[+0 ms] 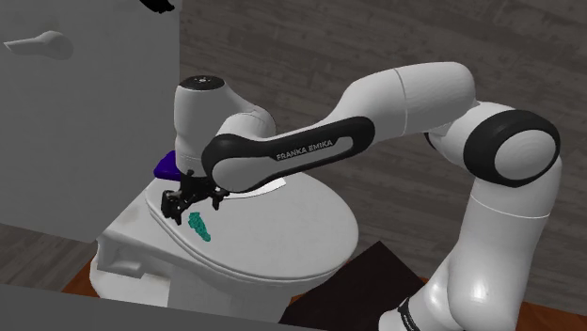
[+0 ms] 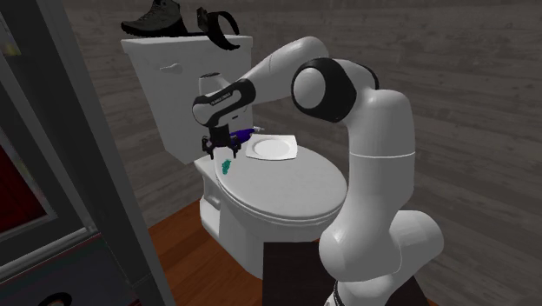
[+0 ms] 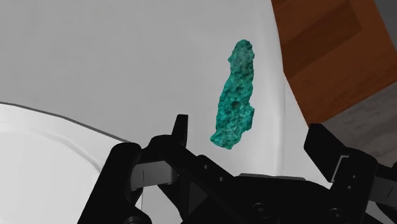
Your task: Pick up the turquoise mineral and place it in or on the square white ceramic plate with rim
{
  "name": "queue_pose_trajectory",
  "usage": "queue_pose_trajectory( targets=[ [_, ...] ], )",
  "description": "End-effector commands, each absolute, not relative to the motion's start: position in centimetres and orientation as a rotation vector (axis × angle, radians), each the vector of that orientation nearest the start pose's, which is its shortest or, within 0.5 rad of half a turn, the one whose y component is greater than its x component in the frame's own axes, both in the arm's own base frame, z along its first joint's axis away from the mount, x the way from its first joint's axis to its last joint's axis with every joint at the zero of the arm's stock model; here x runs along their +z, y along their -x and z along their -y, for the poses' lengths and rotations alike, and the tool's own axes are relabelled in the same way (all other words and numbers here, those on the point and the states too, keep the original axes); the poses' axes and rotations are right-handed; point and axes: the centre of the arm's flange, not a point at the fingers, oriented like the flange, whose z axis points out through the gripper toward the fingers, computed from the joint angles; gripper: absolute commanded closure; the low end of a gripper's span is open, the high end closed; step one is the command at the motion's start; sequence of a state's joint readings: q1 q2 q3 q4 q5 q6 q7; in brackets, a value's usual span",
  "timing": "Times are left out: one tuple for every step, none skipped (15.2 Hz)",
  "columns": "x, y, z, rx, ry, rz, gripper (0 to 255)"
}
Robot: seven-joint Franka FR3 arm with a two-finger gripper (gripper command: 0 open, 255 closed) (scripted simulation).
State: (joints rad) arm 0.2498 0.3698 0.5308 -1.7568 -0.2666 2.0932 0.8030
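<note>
A grey plank wall [image 2: 452, 52] backs one white toilet [image 2: 214, 213]; its closed lid [image 1: 282, 226] is the work surface. The single arm [image 1: 310, 150] reads "FRANKA EMIKA". One square white plate [image 2: 271, 149] rests at the lid's back. The gripper [image 3: 251, 130] hovers above the lid's edge, fingers spread, grasping nothing. One turquoise mineral [image 3: 235, 95] lies on the lid beneath.

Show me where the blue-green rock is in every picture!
Shoulder view: rock on the white toilet lid, beside the gripper.
Second exterior view: rock at the lid's left edge, by the gripper.
Wrist view: rock just ahead of the open fingers.
Shared landmark: the toilet lid.
</note>
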Motion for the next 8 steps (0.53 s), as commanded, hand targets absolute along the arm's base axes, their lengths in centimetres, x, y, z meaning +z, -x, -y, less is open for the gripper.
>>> queue_pose_trajectory(
  targets=[
    [37.3, -48.7, -42.2, -0.083, 3.155, 0.121, 0],
    [36.8, -48.7, -42.2, -0.083, 3.155, 0.121, 0],
    [36.0, -48.7, -42.2, -0.083, 3.155, 0.121, 0],
    [36.0, -48.7, -42.2, -0.083, 3.155, 0.121, 0],
    [36.0, -48.7, -42.2, -0.083, 3.154, 0.121, 0],
    [36.0, -48.7, -42.2, -0.083, 3.154, 0.121, 0],
    [36.0, -48.7, -42.2, -0.083, 3.154, 0.121, 0],
    [36.0, -48.7, -42.2, -0.083, 3.155, 0.121, 0]
  ],
)
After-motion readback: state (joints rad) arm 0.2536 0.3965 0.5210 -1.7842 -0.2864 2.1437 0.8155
